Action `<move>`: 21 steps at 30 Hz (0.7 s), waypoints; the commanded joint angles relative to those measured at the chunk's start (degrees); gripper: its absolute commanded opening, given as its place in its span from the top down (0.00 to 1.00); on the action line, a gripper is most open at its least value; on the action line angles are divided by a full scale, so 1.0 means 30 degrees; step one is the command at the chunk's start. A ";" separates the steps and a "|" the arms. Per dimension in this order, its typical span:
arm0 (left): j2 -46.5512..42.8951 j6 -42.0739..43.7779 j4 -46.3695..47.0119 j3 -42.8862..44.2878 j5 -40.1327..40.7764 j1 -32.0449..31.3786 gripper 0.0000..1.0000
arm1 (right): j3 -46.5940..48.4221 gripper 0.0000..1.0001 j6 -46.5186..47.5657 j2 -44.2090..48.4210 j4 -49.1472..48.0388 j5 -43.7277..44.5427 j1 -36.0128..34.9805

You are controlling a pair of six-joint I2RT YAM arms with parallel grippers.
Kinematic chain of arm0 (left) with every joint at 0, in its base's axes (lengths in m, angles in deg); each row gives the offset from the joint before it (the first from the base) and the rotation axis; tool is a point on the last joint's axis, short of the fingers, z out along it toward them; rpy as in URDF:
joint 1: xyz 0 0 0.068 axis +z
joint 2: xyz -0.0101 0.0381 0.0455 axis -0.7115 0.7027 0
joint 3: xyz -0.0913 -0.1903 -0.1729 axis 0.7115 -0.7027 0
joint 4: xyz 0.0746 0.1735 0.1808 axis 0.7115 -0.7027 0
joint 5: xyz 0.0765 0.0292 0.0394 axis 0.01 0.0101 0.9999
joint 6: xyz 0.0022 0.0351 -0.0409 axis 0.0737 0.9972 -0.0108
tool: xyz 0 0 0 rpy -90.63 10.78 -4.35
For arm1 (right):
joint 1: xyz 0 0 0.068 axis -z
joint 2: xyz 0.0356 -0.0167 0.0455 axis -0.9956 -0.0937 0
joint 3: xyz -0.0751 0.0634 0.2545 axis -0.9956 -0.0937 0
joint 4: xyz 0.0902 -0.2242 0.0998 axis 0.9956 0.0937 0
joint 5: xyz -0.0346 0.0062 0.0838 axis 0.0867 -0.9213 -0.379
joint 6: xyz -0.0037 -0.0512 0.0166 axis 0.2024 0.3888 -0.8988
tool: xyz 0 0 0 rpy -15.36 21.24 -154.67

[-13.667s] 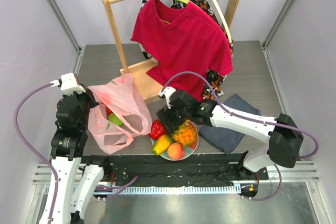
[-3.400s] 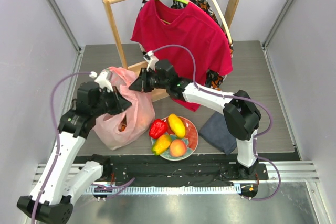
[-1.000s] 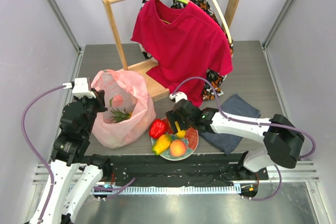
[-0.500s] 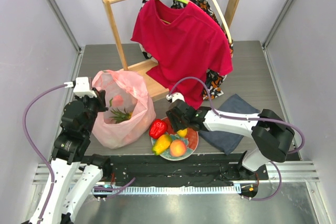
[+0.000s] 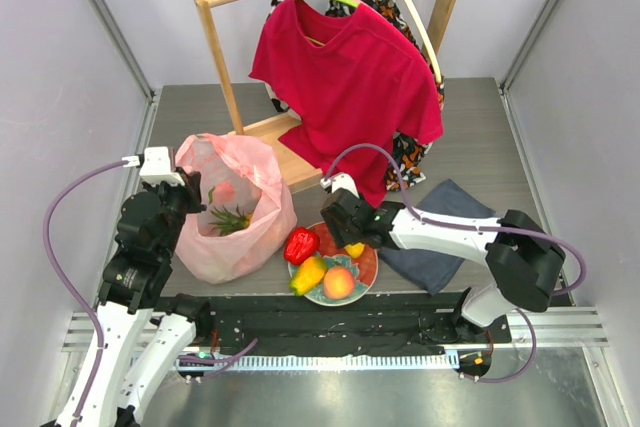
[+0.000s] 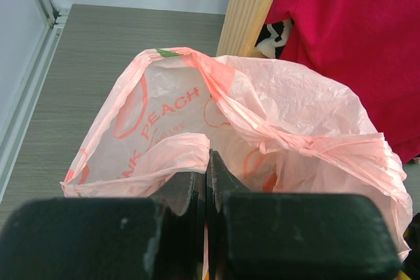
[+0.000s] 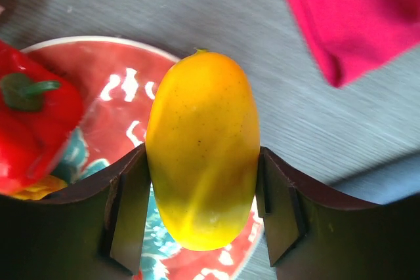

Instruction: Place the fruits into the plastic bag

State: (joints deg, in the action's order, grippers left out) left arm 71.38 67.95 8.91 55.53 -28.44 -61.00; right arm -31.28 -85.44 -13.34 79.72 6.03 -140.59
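1. Counting from the near edge, found three fruits lying on the red plate [image 5: 372,265]: a peach [image 5: 338,282] at the front, a second yellow fruit [image 5: 310,274] to its left, and a red pepper [image 5: 301,244] against the plate's left rim.
2. Just right of the plate, showed a grey-blue cloth [image 5: 420,267] lying flat.
3. Just past the three fruits, showed a yellow mango [image 7: 200,155] squeezed firmly between both fingers [image 7: 128,208] of the right gripper [image 5: 348,239], above the plate's far half. Could not tell from any view whether lifted clear or touching.
4. Left of the plate, showed the plastic bag [image 5: 250,237] standing on the table [image 5: 180,117], mouth up. Near rim pinched tight in the closed left gripper [image 6: 208,162] and so kept open.
5. Inside the bag, showed a pineapple [image 5: 230,217] by its green crown. Anything else in there hidden, or impossible to tell from the bag's prints.
6. Judged partly done: at least one fruit bagged, four outside, the mango next in line.
7. Judged the way from plate to bag mouth short and open, with only the pepper below it.
8. Farther back, looked tighter: base of the wooden rack [image 5: 268,129] just behind the bag, and hem of the red T-shirt [image 5: 345,77] hanging near the right arm.
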 commanded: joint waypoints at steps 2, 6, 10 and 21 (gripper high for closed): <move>-0.0140 -0.0229 0.0621 0.0415 -0.0355 0.0027 1.00 | 0.1334 0.99 0.0822 0.2472 0.1139 0.1752 0.0839; -0.0257 -0.0317 0.0679 0.0416 -0.0502 0.0027 1.00 | 0.2211 0.99 0.1642 0.4174 0.1141 0.1373 0.1106; -0.0579 -0.0434 0.0796 0.0386 -0.0590 0.0028 1.00 | 0.3034 0.99 0.2607 0.5784 -0.0611 0.0148 0.1106; -0.1165 -0.0640 0.1118 0.0211 -0.0971 0.0027 1.00 | 0.3383 0.99 0.4044 0.7636 -1.0693 -0.5923 -0.1644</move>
State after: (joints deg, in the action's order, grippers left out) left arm 68.37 66.56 9.11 55.53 -30.37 -61.00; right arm -24.59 -76.63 9.76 61.82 -5.21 -141.03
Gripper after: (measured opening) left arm 0.020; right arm 0.635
